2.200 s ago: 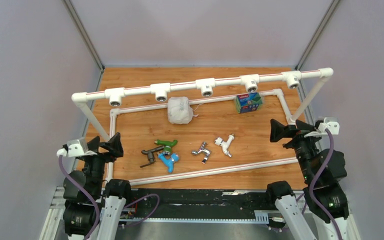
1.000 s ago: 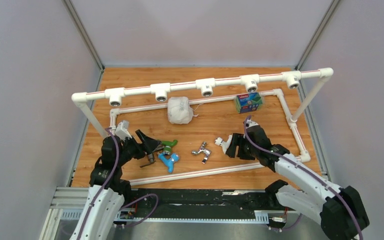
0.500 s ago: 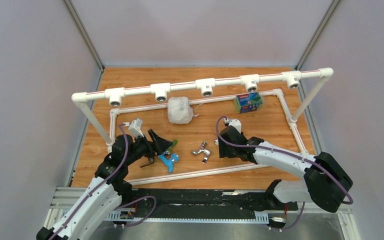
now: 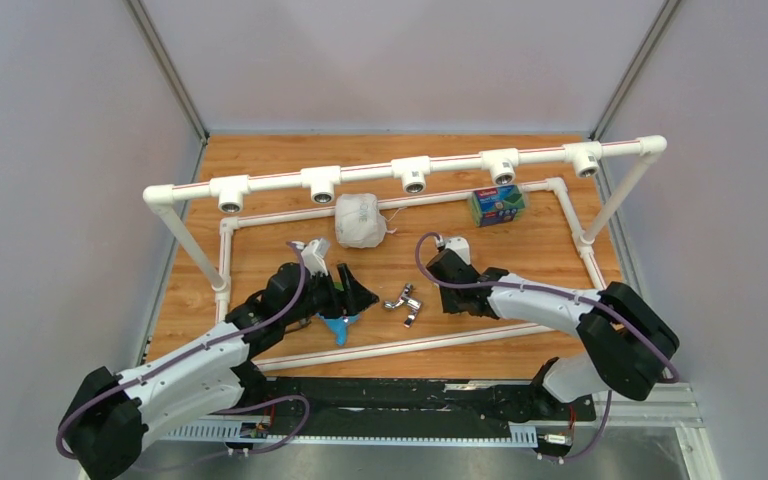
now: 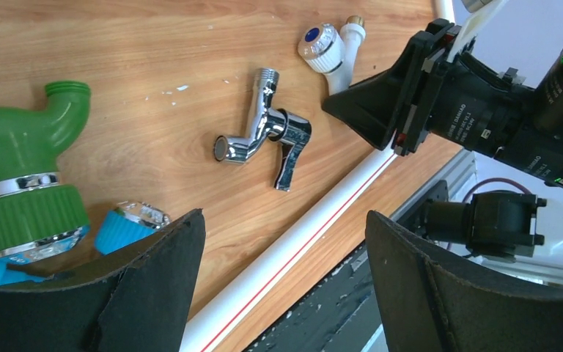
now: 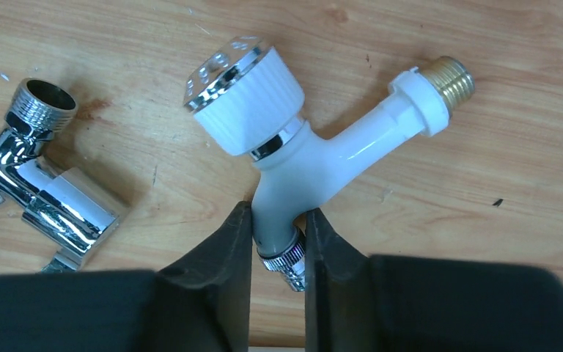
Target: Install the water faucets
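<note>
My right gripper (image 6: pixel 278 221) is shut on the spout of the white faucet (image 6: pixel 293 147), which lies on the wooden table with its brass thread pointing away. Just left of it lies the chrome faucet (image 6: pixel 37 183) (image 4: pixel 403 302). In the top view the right gripper (image 4: pixel 447 296) covers the white faucet. My left gripper (image 5: pixel 284 216) (image 4: pixel 355 290) is open and holds nothing, hovering over the green faucet (image 5: pixel 29 169) and the blue faucet (image 5: pixel 128 224) (image 4: pixel 338 325). The dark grey faucet is hidden under the left arm.
A raised white pipe rail (image 4: pixel 360 172) with several threaded tee sockets (image 4: pixel 415 180) spans the back. A low white pipe frame (image 4: pixel 410 343) rings the work area. A white cloth bundle (image 4: pixel 358 220) and a green sponge pack (image 4: pixel 495 205) lie behind the faucets.
The right gripper moved left onto the white faucet and shut on its spout. The left arm reached further right, over the green and blue faucets, still open.
</note>
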### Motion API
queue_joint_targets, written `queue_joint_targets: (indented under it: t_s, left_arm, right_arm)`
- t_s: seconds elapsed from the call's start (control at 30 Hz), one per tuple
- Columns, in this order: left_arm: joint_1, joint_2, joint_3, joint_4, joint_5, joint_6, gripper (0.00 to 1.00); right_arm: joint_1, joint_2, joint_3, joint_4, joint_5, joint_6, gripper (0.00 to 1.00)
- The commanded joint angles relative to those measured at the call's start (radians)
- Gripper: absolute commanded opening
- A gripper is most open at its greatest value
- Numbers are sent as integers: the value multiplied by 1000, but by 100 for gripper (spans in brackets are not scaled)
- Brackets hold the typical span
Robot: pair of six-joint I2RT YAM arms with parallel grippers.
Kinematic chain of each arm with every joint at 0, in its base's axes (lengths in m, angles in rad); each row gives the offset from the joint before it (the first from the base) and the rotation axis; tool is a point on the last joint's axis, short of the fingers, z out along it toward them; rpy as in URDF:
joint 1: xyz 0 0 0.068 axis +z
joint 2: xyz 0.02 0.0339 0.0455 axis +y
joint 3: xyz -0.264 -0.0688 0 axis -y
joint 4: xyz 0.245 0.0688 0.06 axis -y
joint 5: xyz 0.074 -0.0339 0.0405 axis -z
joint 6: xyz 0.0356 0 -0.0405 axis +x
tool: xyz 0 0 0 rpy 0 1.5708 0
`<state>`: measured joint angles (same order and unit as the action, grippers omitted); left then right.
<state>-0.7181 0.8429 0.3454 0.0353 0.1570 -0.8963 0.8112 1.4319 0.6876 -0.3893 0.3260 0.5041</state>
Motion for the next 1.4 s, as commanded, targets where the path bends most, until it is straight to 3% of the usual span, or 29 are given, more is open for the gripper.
queue_joint_targets:
  t_s: [0.0, 0.07, 0.17, 0.57, 0.9, 1.2, 1.33, 1.37]
  left_arm:
    - [-23, 22, 44, 106, -19, -41, 87]
    - [-24, 28, 49, 121, -13, -59, 87]
    - [-30, 38, 56, 150, -7, -87, 87]
    - [-52, 137, 126, 256, 9, -237, 87]
    - [-175, 266, 179, 327, -62, -300, 83]
    - [-178, 199, 141, 310, -142, -340, 65]
    - [-178, 162, 118, 281, -154, -342, 47]
    - [-178, 150, 118, 272, -183, -343, 35]
  right_arm:
    - [19, -40, 10, 21, 2, -22, 14]
    - [38, -74, 6, 26, 11, -32, 4]
    - [88, -129, 7, 32, 42, -64, 0]
    - [296, -346, 20, 188, 61, -254, 0]
    - [404, -386, 10, 277, 57, -320, 0]
    - [428, -392, -11, 314, 54, -337, 0]
    - [430, -389, -22, 320, 58, -343, 0]
    - [430, -390, -26, 325, 61, -343, 0]
